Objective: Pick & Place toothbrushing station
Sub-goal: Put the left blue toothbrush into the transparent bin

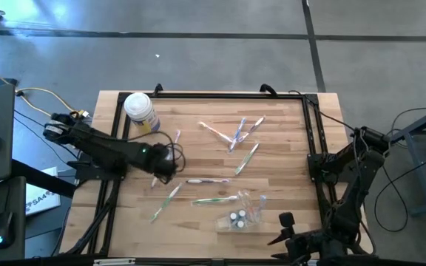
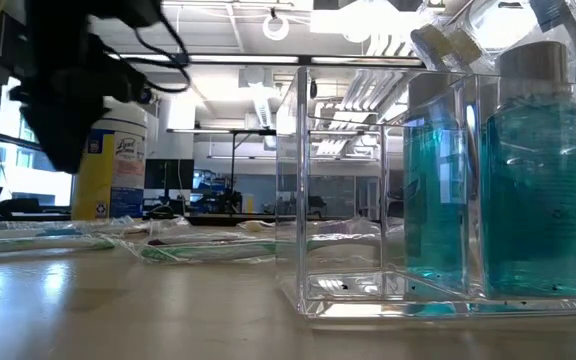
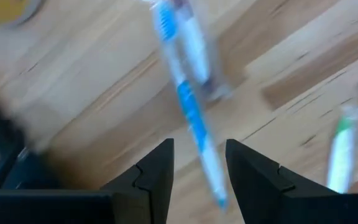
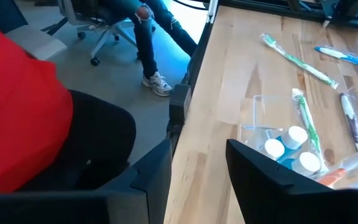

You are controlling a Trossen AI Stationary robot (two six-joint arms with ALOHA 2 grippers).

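Several slim pastel toothbrushes (image 1: 214,199) lie flat and scattered on the wooden table. The clear holder (image 1: 239,216) stands near the front edge; it holds teal bottles (image 2: 533,170) with white caps and a few brushes. My left gripper (image 3: 197,165) points down over the table's left half, open. A blue-and-white wrapped toothbrush (image 3: 188,106) lies on the wood below the gap between its fingers. I cannot see any touch. My right gripper (image 4: 197,155) hangs open at the front right, beside the holder (image 4: 272,137), with nothing between its fingers.
A white-lidded jar with a yellow label (image 1: 140,111) stands at the back left. A black frame (image 1: 313,140) runs along the table's edges. A person in red and a seated person's legs (image 4: 148,43) show beyond the table's front edge.
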